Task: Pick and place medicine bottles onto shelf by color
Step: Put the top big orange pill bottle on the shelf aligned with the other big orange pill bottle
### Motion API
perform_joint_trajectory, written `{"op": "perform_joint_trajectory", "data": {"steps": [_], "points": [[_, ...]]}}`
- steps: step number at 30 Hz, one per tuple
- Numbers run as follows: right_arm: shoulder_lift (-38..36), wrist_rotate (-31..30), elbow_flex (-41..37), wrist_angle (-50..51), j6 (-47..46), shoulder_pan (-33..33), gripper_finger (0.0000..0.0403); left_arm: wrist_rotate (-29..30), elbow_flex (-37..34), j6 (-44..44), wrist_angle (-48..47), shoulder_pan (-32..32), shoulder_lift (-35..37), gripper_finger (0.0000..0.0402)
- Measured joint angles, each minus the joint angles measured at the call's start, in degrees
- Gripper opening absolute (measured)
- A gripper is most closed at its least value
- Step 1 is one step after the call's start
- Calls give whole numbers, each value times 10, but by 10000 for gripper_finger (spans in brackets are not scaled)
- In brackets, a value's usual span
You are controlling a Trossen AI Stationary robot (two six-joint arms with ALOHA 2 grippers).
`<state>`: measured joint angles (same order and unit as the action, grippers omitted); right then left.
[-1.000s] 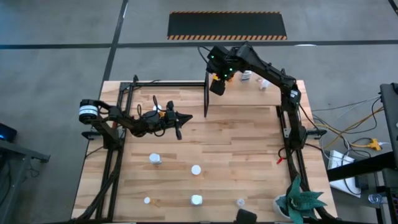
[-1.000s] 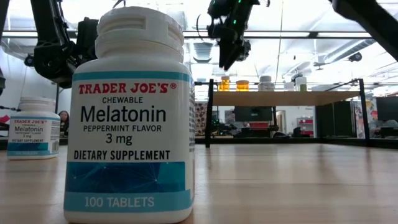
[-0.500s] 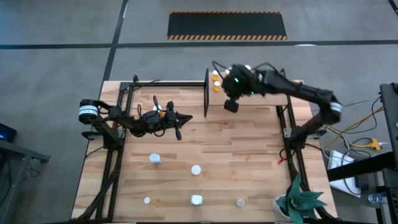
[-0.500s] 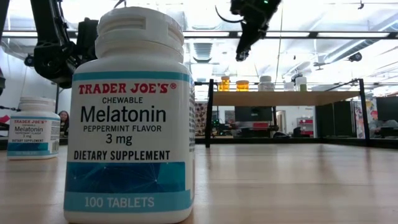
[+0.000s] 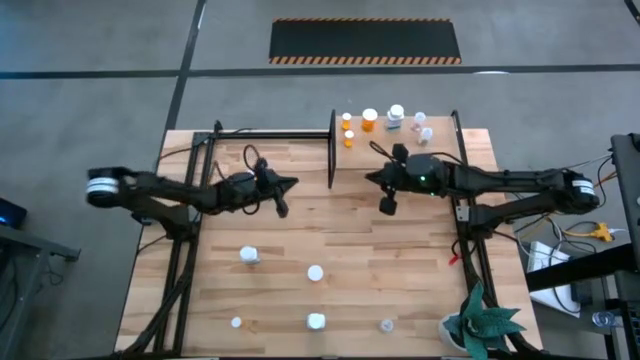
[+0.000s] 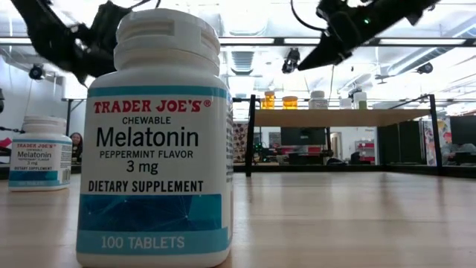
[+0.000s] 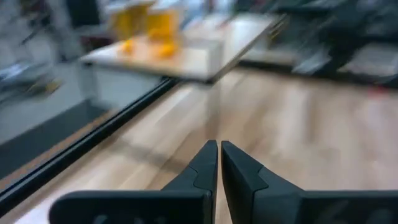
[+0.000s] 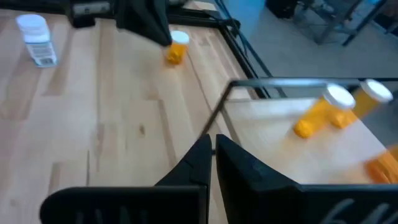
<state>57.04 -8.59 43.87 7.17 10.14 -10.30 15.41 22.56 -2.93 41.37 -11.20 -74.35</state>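
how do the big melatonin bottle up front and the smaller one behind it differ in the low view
The front melatonin bottle fills most of the picture's height; the smaller melatonin bottle looks far lower, standing farther back at the left. The front one's whole label reads clearly, down to the tablet count; the far one's print is mostly too small to read. Both stand upright on the wooden table, with white caps and matching white and blue labels.

pale plank wood on the table (image 5: 330, 235), smooth with a faint satin sheen; same light wood on the shelf (image 6: 338, 117), framed by thin matt black metal posts. glossy white plastic with a printed paper label on the melatonin bottle (image 6: 156, 141), translucent orange plastic on the small bottles (image 8: 320, 115). matt black plastic on the right gripper (image 8: 211, 149).
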Motion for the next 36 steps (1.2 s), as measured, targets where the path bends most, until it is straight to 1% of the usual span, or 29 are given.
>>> {"op": "perform_joint_trajectory", "data": {"steps": [2,4,8,10,12,15,19,22,24,29,36], "points": [[-18,-2,-24,-13,0,-1,12,42,25,-15,-148,0,55,8],[-33,0,-47,-33,1,-1,12,69,57,-44,-298,0,102,20],[-51,0,-81,-63,13,-1,12,101,123,-127,-549,-6,158,67],[-54,0,-90,-69,20,-1,12,109,148,-173,-635,-14,168,96],[-53,0,-97,-83,26,-1,12,110,162,-215,-690,-28,169,127],[-50,0,-103,-94,35,-1,12,101,162,-255,-719,-48,156,175],[-45,0,-105,-93,40,-1,12,97,154,-268,-723,-72,128,238],[-45,1,-107,-92,40,-1,12,96,155,-267,-724,-93,104,275],[-45,2,-108,-92,40,-1,12,97,155,-266,-726,-107,89,292],[-45,15,-108,-93,40,-1,12,104,155,-251,-737,-138,59,312],[-45,17,-108,-94,40,-1,12,101,152,-219,-712,-156,28,312]]}}
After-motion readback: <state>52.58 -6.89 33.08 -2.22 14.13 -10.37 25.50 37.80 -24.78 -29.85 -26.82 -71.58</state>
